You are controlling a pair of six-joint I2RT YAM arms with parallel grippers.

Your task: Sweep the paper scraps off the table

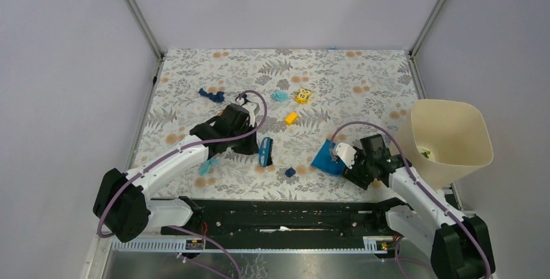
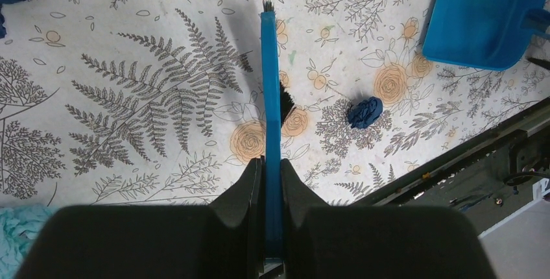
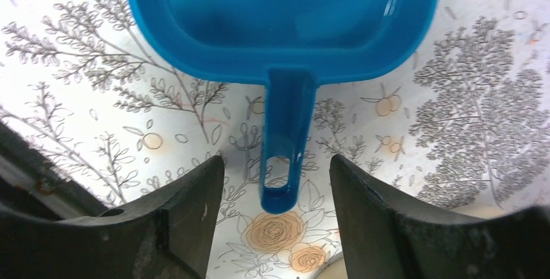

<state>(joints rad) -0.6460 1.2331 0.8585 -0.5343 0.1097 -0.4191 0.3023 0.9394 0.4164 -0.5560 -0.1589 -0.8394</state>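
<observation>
My left gripper (image 2: 271, 163) is shut on the flat blue brush (image 2: 270, 91), whose black bristles are above the table (image 1: 363, 78). A dark blue paper scrap (image 2: 364, 112) lies just right of the brush, between it and the blue dustpan (image 2: 483, 16). My right gripper (image 3: 276, 162) is open, its jaws standing apart on either side of the dustpan handle (image 3: 285, 130) without touching it. The dustpan (image 1: 326, 157) lies flat on the cloth. More scraps lie about: dark blue (image 1: 211, 94), cyan (image 1: 280, 95) and cyan (image 1: 206, 167) by the left arm.
A tall beige bin (image 1: 454, 123) stands at the right edge beside my right arm, with green bits inside (image 1: 426, 153). A yellow block (image 1: 291, 118) and a small yellow patterned toy (image 1: 303, 95) sit mid-table. The black rail (image 1: 292, 217) runs along the near edge.
</observation>
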